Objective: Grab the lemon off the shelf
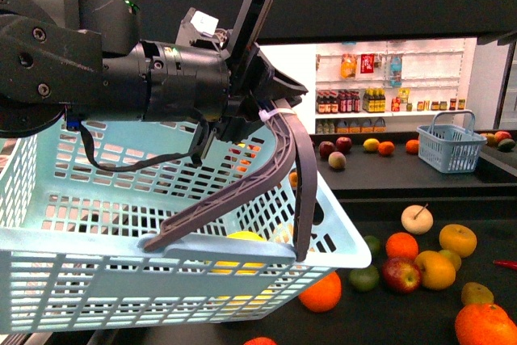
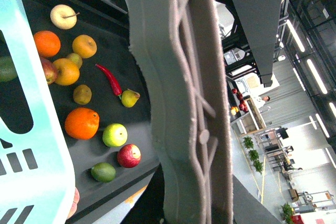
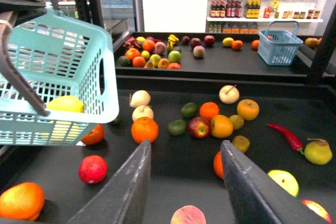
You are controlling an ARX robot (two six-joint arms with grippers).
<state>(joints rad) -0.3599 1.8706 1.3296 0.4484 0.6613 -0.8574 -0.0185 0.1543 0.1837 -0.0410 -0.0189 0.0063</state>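
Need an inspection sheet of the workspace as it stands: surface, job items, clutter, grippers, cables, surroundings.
Surface: black shelf trays, flat, strewn with fruit.
Job's things: lemon lies inside the blue basket, not on the shelf.
Clutter: oranges, apples, limes, a chilli, a pear; small basket on the rear tray.
Grippers: left gripper fingers spread, basket's handle hanging from it; right gripper open, empty, above the fruit.
Cables: black cable looped under the left wrist; white tie at the handle.
Surroundings: wall shelves of bottles behind.
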